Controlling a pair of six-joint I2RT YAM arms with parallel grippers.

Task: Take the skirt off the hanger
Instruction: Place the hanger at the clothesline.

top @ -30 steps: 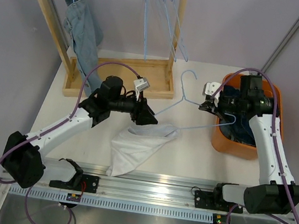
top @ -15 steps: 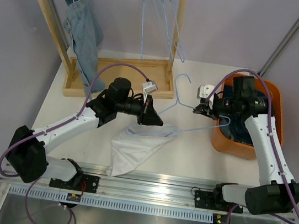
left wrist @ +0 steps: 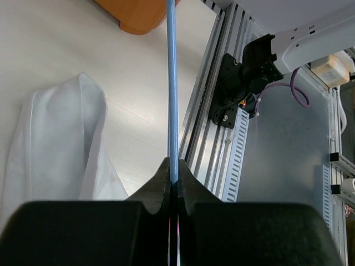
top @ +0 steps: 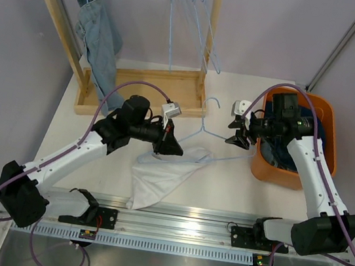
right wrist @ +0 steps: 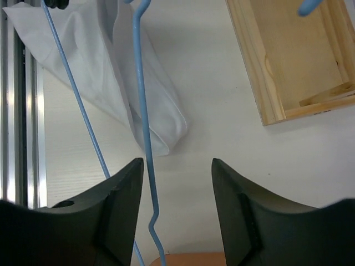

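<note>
The white skirt lies crumpled on the table, its top edge by the lower wire of the blue hanger. I cannot tell whether any cloth still hangs on the wire. My left gripper is shut on the hanger's wire, with the skirt below and to its left. My right gripper is open at the hanger's other end. The blue wire runs just inside its left finger, with no grip on it, and the skirt lies beyond.
An orange bin of dark clothes sits at the right, under the right arm. A wooden rack at the back holds a denim garment and several bare blue hangers. An aluminium rail runs along the near edge.
The left gripper has closed on the hanger wire. The right gripper has opened and let the hanger go. The hanger has sunk lower and shifted left.
</note>
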